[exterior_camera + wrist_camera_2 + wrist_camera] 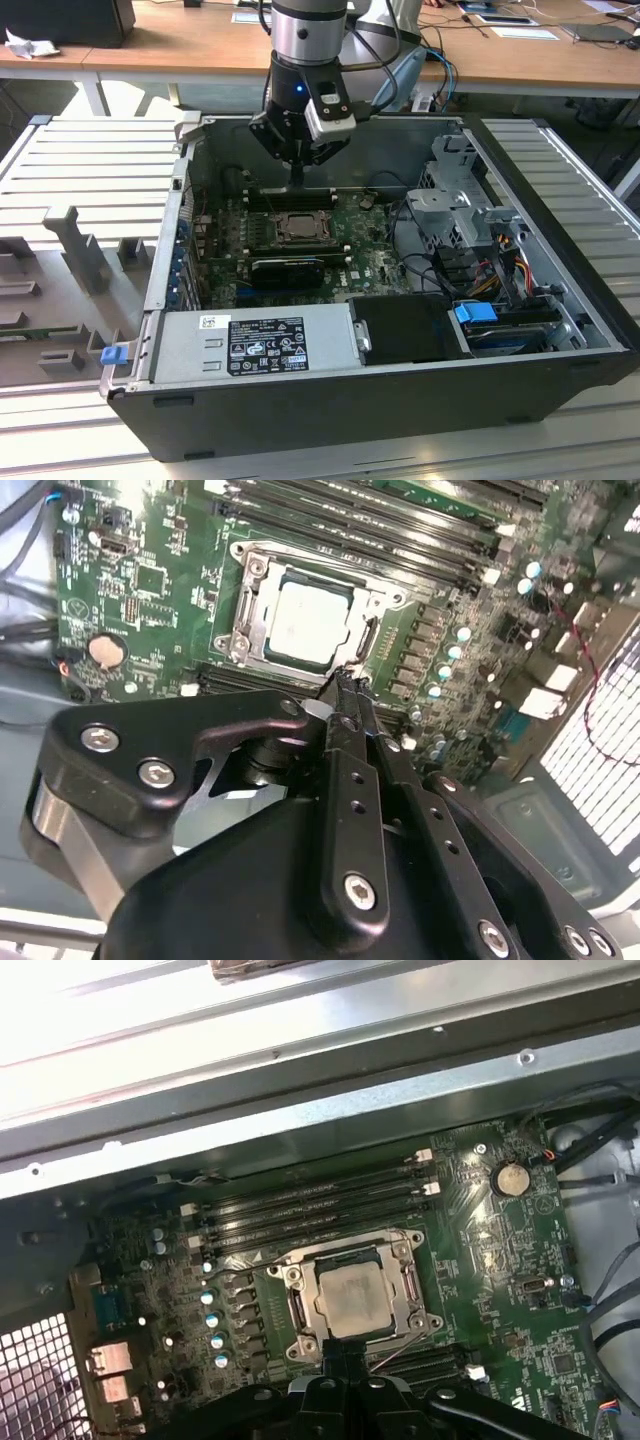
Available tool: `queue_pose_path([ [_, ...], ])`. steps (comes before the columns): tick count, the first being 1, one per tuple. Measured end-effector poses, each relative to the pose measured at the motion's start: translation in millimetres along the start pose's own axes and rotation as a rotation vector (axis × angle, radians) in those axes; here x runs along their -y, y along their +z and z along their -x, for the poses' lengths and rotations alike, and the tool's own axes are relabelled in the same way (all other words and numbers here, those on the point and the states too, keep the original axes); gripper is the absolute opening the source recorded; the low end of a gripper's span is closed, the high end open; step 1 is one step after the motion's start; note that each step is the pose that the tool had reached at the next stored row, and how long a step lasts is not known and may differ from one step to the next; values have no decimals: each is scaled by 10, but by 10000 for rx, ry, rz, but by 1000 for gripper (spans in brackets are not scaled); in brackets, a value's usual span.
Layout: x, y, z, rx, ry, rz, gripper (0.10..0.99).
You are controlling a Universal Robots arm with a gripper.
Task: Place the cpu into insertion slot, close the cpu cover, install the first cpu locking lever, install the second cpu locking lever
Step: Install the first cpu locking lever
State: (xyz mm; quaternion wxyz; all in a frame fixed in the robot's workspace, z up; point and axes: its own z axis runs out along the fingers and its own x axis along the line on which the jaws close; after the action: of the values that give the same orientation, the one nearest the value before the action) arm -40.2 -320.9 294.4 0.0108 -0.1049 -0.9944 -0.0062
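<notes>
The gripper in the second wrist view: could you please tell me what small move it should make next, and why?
Probably a descent, so the tips bear on the thin locking lever at the socket's edge. The cpu lies seated with the cpu cover down around it, and the shut gripper hovers several cm above the socket, holding nothing.

Exterior view: we look down on whole pc case (400, 400) from afar; both wrist views share cpu (310, 625) (352, 1300) close-up, opp. sides.
</notes>
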Motion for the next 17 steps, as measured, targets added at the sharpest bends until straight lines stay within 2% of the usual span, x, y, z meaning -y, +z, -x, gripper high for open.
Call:
queue_pose_path([
  [6,14,1,3,64,-906,4,106],
  [11,20,1,4,83,-1586,10,106],
  [17,27,1,2,78,-2018,14,106],
])
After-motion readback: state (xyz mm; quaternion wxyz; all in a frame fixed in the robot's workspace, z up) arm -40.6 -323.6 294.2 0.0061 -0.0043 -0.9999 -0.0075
